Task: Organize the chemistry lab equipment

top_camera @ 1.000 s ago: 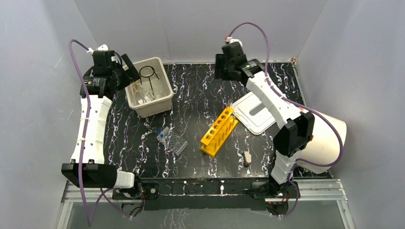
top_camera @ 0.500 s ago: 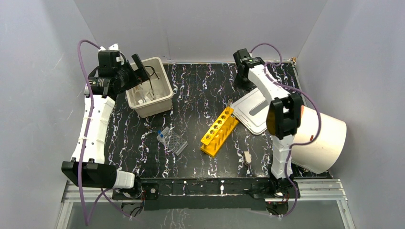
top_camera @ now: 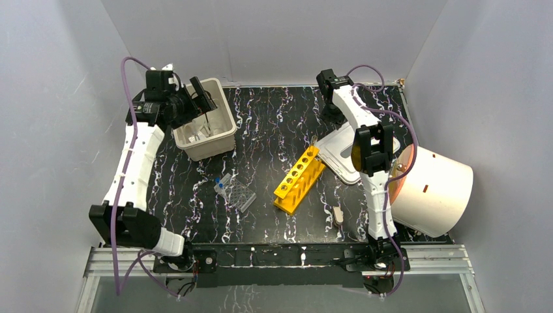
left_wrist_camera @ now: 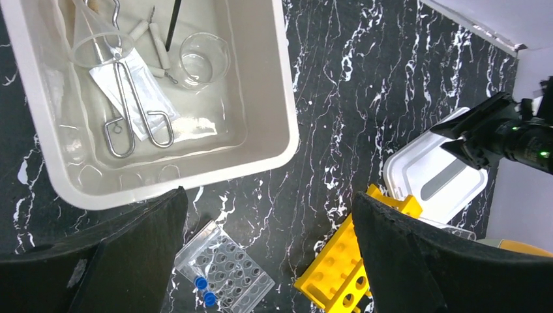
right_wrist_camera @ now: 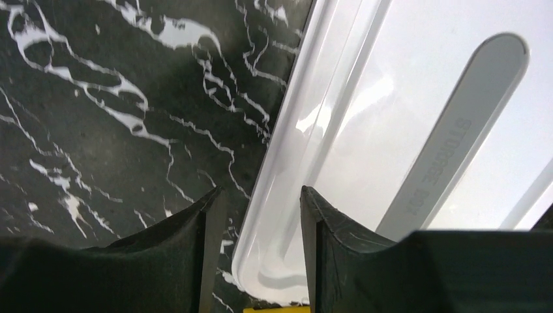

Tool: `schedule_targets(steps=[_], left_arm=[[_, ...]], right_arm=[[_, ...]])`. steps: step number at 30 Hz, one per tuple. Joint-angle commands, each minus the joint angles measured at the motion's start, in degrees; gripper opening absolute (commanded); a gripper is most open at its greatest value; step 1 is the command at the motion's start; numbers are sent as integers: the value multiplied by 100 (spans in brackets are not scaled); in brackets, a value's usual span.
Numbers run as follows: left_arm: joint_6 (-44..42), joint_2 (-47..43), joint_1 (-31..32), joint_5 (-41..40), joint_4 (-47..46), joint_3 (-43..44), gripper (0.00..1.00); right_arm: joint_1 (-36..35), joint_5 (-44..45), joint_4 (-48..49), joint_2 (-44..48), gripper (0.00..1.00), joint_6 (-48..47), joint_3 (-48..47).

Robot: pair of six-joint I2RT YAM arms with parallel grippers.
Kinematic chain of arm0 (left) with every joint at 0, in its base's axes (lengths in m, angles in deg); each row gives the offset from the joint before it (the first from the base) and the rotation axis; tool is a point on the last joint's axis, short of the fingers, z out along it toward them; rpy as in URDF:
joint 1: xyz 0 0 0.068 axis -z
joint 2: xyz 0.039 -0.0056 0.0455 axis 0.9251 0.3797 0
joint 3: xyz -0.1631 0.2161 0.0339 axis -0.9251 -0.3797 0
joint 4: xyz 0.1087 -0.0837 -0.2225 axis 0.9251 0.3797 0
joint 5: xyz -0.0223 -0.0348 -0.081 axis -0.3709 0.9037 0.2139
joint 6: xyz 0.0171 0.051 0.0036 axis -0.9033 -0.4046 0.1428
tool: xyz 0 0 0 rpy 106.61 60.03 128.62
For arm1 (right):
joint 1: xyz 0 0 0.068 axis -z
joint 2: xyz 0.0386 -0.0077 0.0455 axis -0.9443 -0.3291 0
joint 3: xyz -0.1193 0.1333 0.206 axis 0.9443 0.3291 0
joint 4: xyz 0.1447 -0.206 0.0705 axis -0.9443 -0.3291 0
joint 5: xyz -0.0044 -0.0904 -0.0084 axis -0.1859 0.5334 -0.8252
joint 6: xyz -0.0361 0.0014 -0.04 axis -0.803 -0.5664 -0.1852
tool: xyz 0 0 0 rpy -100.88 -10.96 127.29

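My left gripper point(top_camera: 195, 98) point(left_wrist_camera: 270, 254) hangs wide open above the beige bin point(top_camera: 222, 140), with nothing between its fingers. In the bin point(left_wrist_camera: 287, 130) lie a glass beaker point(left_wrist_camera: 204, 60), metal tongs point(left_wrist_camera: 130, 111), a clear funnel point(left_wrist_camera: 98, 45) and a black wire rod point(left_wrist_camera: 173, 26). The yellow tube rack point(top_camera: 299, 180) point(left_wrist_camera: 339, 274) and the clear ridged tray point(top_camera: 235, 192) point(left_wrist_camera: 225, 274) rest mid-table. My right gripper point(top_camera: 331, 117) point(right_wrist_camera: 261, 190) is low at the white lid's point(top_camera: 352, 153) point(right_wrist_camera: 404, 98) far corner. Its jaws are partly open and straddle the lid's rim, with a gap showing.
A big white cylinder point(top_camera: 433, 189) with an orange face lies on its side at the right, behind my right arm. A small beige piece point(top_camera: 338, 214) sits near the front edge. The lid's left corner is at the rack's far end.
My left gripper has swung right, from beside the bin to over it. My right arm has folded down to the lid's far corner and its jaws have narrowed.
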Motion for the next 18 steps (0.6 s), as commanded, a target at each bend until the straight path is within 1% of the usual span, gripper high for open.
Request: schedule_targets(steps=[1,4,13,16,18], left_arm=[[70,262,6,175,-227,174,96],[180,476,6,247,-366,248,96],[432,878,6,242,-622,514,93],[485,910,6,380,-728,488,93],[512,936,6,541,-827,463,93]], right_arm=[[279,61,-272,-337,54,205,-627],[352,104,-355,-548,54,183,-898],[528,-169,-316,-941,53,287,-1094],[614,-438,-276,-1137,50,253,-1211],[648,-552,-285,-1271,47,261,-1309]])
